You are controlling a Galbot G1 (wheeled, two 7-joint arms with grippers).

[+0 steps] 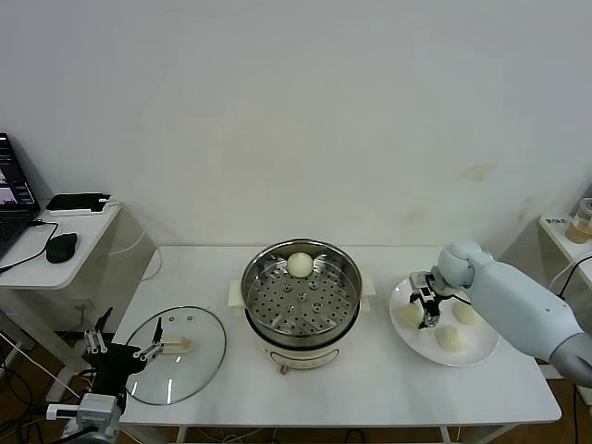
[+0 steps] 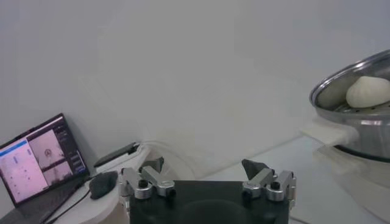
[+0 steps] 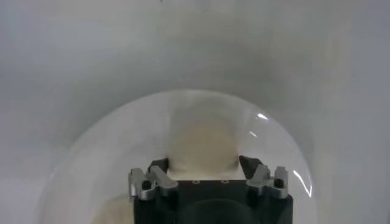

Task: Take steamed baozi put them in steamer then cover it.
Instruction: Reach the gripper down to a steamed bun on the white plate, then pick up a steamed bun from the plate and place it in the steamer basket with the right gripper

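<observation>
Reaching down over the white plate [image 1: 481, 356] at the 3 o'clock end of the white surface [image 1: 370, 388], the right pincer [image 1: 427, 310] has its fingers on either side of one steamed baozi [image 1: 413, 315]; in the right wrist view that bun [image 3: 203, 141] sits snug between the two dark fingertips [image 3: 159, 165], but I would not call it grasped yet, and the arm's own body hides where the pads will meet it. Two more buns lie on the same plate, one [image 1: 465, 314] toward 3 o'clock of that one, partly behind the arm, and one [image 1: 451, 339] toward 5 o'clock.

A fourth bun [image 1: 299, 265] rests on the perforated tray inside the steamer [image 1: 301, 294], near the rim at 12 o'clock. The steamer stands mid-surface, uncovered. From the left wrist view only an edge of the pot [image 2: 359, 115] shows, cut off by the frame, with that bun [image 2: 368, 92] peeking above the rim.

At 9 o'clock of the steamer the cover [image 1: 180, 356] lies flat on the surface, its cream handle [image 1: 176, 347] facing up. The left pincer [image 1: 123, 351] hangs at the cover's outer edge, at about 8 o'clock of the steamer, fingers spread wide and gripping nothing.

On a side table past the 9 o'clock end I can see a laptop [image 1: 14, 208], cut off by the frame, and a black mouse [image 1: 61, 247].
</observation>
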